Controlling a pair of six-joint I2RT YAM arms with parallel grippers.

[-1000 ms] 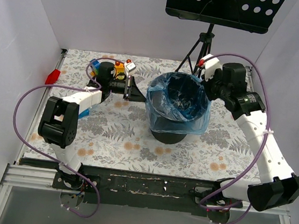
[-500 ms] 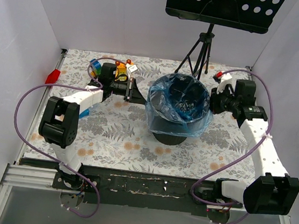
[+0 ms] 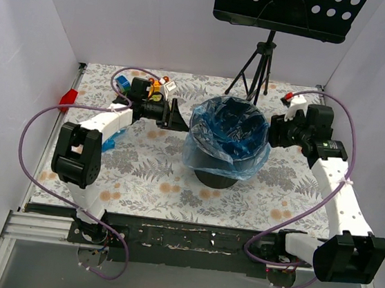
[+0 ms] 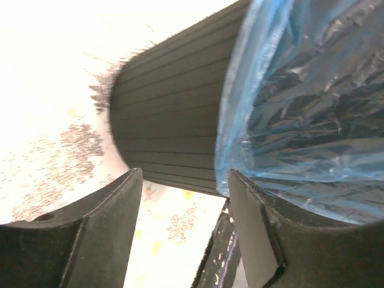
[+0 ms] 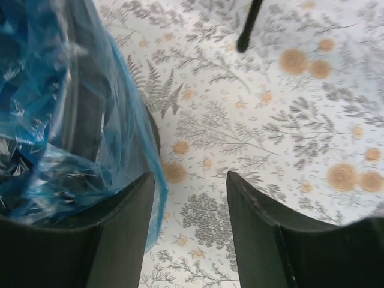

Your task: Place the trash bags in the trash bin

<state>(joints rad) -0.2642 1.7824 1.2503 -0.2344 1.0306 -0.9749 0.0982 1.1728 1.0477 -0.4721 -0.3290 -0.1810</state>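
Both claws parted, nothing pinched. Left gripper (image 3: 178, 118) sits at 9 o'clock of the trash bin (image 3: 216, 177), just beside its rim; right gripper (image 3: 273, 131) at 3 o'clock. Blue trash bag (image 3: 230, 131) lines the bin, film draped over the rim. Bin stands mid floral table (image 3: 154, 174), music stand (image 3: 284, 8) at 12.

Bin (image 3: 216, 179) was black; bag (image 3: 207, 152) bright blue, see-thru; table (image 3: 154, 176) white w/ grey fern & orange flower print.

White walls (image 3: 54, 17) enclose a floral tabletop (image 3: 147, 174); black music stand (image 3: 284, 12) behind.
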